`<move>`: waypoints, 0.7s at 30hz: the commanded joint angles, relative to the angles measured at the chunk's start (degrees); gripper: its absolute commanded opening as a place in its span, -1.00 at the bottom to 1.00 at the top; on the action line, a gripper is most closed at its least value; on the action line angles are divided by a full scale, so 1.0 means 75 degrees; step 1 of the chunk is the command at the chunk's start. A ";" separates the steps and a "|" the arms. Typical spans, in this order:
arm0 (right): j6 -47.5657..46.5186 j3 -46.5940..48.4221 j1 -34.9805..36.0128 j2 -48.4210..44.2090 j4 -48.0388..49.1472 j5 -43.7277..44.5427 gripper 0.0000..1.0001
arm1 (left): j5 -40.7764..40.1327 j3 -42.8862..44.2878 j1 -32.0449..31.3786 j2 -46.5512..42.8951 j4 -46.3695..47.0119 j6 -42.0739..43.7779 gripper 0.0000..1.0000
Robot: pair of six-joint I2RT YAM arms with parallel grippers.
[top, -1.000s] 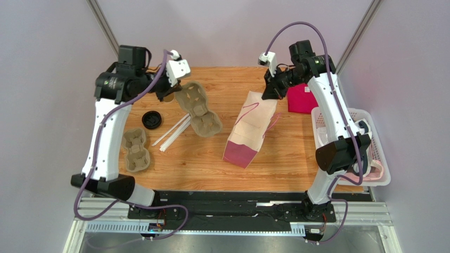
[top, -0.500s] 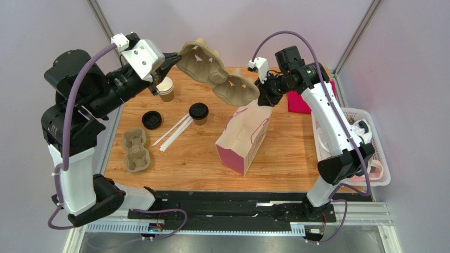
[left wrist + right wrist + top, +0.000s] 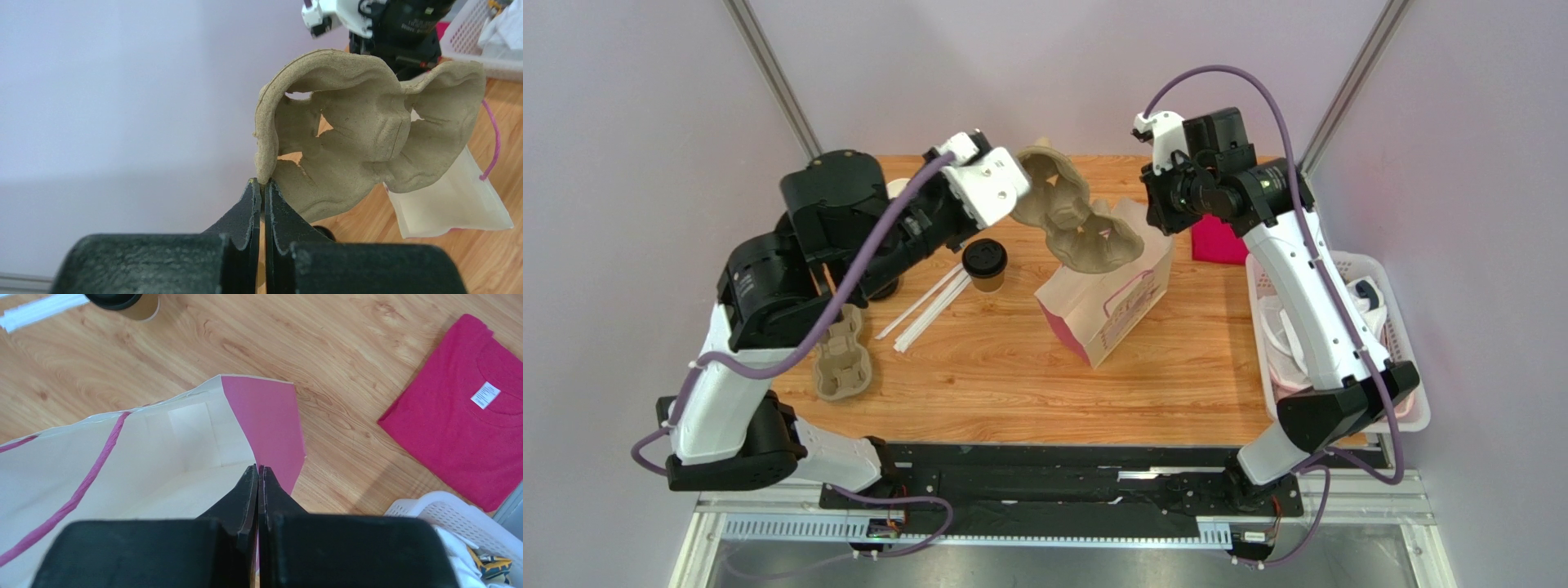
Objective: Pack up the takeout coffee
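Note:
The takeout coffee, a brown paper cup with a black lid, stands on the table left of the bag; its edge also shows in the right wrist view. My left gripper is shut on the rim of a tan pulp cup carrier and holds it in the air over the bag's mouth; the left wrist view shows the pinch on the carrier. My right gripper is shut on the back rim of the cream paper bag, holding it open.
A second pulp carrier lies at the left by my left arm. White straws lie beside the cup. A pink shirt lies at the back right. A white basket with cloth stands at the right edge.
My left arm has swung the carrier up and right, over the bag's mouth. The bag has turned more upright with the right gripper on its rim.

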 commanded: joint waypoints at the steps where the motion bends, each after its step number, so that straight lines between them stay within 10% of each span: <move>1: 0.0931 -0.0295 -0.0003 -0.0549 0.0619 0.0637 -1.00 | -0.0996 -0.0324 -0.0258 0.0135 0.0406 0.0442 -1.00; 21: 0.1554 -0.0753 0.0056 -0.0726 0.0491 -0.0591 -1.00 | -0.1806 -0.3946 -0.1359 -0.0614 0.3231 0.3231 -1.00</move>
